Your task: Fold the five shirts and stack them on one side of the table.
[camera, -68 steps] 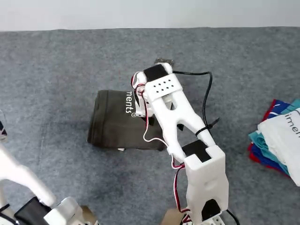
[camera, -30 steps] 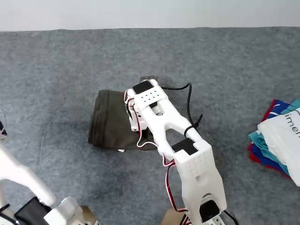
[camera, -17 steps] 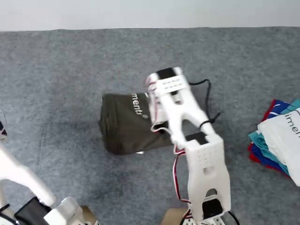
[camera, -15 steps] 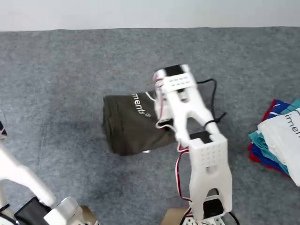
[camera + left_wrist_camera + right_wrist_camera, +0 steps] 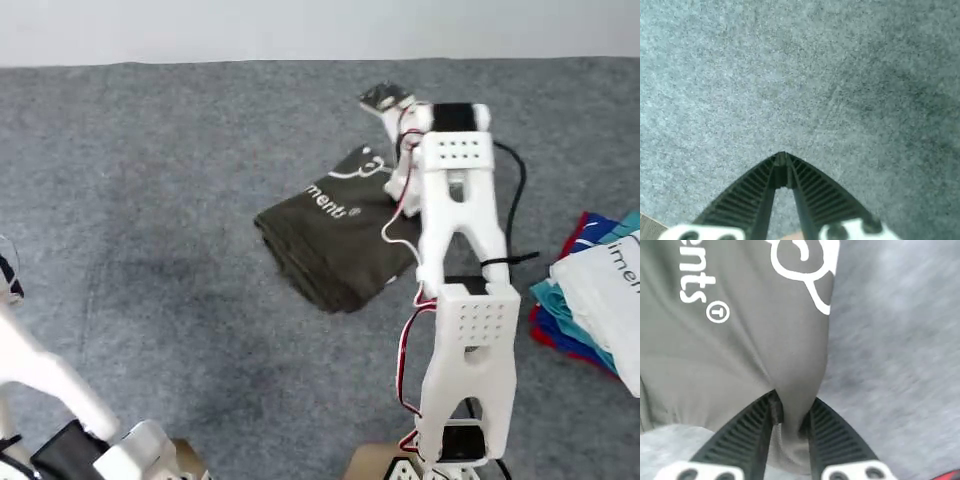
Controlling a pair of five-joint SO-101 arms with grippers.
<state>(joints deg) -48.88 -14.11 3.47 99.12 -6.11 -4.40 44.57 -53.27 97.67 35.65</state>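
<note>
Two arms on this one. Far left, the left tool hangs clenched on nothing over bare desk, parked out of the way I guess. Mid-desk, the folded dark shirt lies skewed, its right edge pinched in the right tool, probably for dragging over to the stack at the right edge. The arm's black cable dangles on that side.

bright, even overhead light, soft shadows on the grey mat (faint, diffuse)
</note>
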